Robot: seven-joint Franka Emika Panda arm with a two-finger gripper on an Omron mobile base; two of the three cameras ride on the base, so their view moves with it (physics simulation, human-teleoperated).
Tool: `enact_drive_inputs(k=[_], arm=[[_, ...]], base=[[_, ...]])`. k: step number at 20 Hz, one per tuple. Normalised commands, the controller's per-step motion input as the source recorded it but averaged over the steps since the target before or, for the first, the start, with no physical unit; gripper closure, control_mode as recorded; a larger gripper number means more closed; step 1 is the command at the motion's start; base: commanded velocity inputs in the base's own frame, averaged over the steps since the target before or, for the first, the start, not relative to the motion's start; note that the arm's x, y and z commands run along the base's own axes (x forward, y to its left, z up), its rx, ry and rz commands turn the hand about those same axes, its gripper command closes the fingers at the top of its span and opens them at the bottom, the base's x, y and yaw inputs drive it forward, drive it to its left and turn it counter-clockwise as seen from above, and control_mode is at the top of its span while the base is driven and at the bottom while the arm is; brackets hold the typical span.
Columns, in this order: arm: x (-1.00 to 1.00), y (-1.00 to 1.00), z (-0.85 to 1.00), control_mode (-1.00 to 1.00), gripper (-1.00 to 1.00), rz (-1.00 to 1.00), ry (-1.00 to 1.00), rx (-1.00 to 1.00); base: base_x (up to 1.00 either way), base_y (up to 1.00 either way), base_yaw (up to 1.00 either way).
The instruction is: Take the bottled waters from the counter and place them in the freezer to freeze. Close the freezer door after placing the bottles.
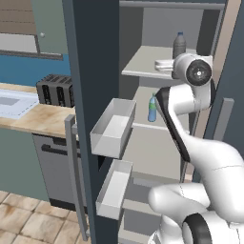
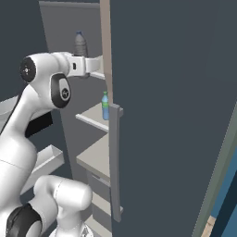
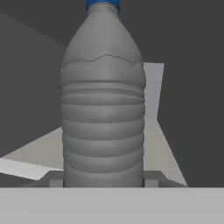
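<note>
step: set grey bottle (image 3: 103,113) on upper freezer shelf (image 1: 143,64) | gripper (image 3: 103,178): you have it closed on the bottle's base, upright | blue bottle (image 1: 152,108): on the shelf below | tip: lower until seated, then open; door (image 1: 93,95) is open, 1 close left

Kitchen: open fridge/freezer (image 1: 157,143) w/ shelves + door bins (image 1: 112,128), marble-look counter (image 1: 38,119), toaster (image 1: 55,89), sink (image 1: 12,106), dishwasher (image 1: 55,167), blue backsplash (image 1: 28,69), tile floor (image 1: 24,219).

White arm (image 1: 205,157) — rounded, glossy links — with black joint rings.
</note>
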Motion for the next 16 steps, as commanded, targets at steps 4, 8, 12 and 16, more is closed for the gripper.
enact_drive_inputs(k=[4,8,12,16], arm=[[0.33,0.00,0.00,-1.00,1.00,0.00,0.02,0.00],[0.20,0.00,0.00,-1.00,1.00,0.00,0.00,0.00],[0.16,0.00,0.00,-1.00,1.00,0.00,0.00,0.00],[0.10,0.00,0.00,-1.00,1.00,0.00,-0.03,0.00]], base=[[0.00,0.00,0.00],[0.00,0.00,0.00],[0.00,0.00,0.00],[0.00,0.00,0.00]])
